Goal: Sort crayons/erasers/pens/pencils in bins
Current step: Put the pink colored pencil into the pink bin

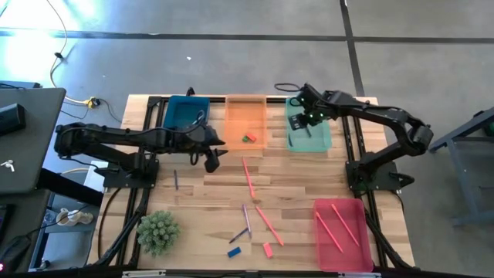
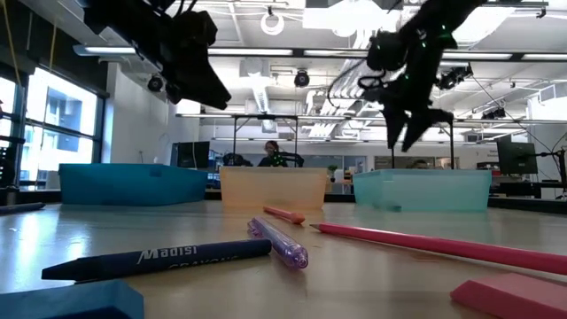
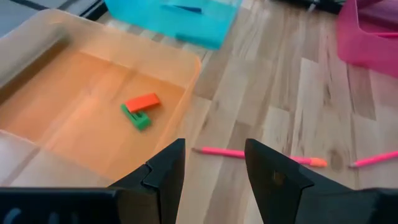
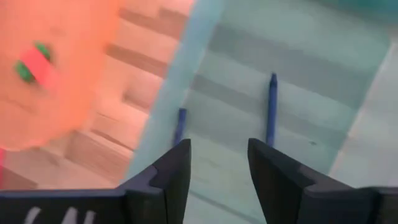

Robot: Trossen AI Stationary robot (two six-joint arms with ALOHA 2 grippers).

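right gripper [image 1: 299,122] parted and empty above teal bin [image 1: 323,144], blue crayon [image 4: 271,109] lying just beneath. better lifted straight clear. left gripper [image 1: 211,158] parted beside orange bin [image 1: 245,106].

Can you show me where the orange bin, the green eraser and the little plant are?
orange bin [image 1: 232,102]: high view, its far rim.
green eraser [image 3: 137,118]: left wrist view, its middle.
plant [image 1: 157,232]: high view, its spiky top.
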